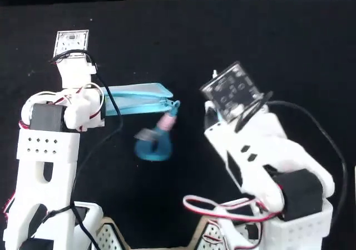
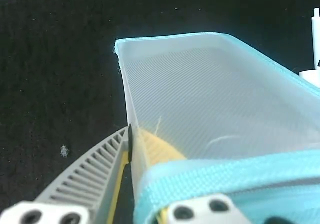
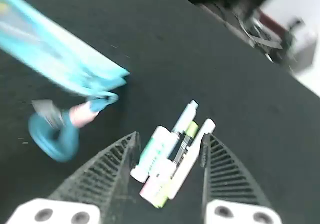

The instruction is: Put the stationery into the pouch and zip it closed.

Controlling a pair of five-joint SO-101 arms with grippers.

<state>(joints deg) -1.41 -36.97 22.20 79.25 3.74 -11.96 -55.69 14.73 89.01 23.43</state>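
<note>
The right gripper (image 3: 170, 136) stands spread, its fingers still well above the stationery (image 3: 172, 156), a tight bundle of pens and markers lying on the black table (image 3: 240, 84). The bundle's long axis runs along the fingers, so a straight squeeze should catch it across its width, and this arm is plainly the nearer one. The pouch (image 1: 139, 97) lies off toward the other arm, its long axis pointing back at the right arm, with the zip end and dangling pull (image 1: 167, 121) nearest. The left gripper (image 2: 137, 149) is clamped on the pouch's far end.
</note>
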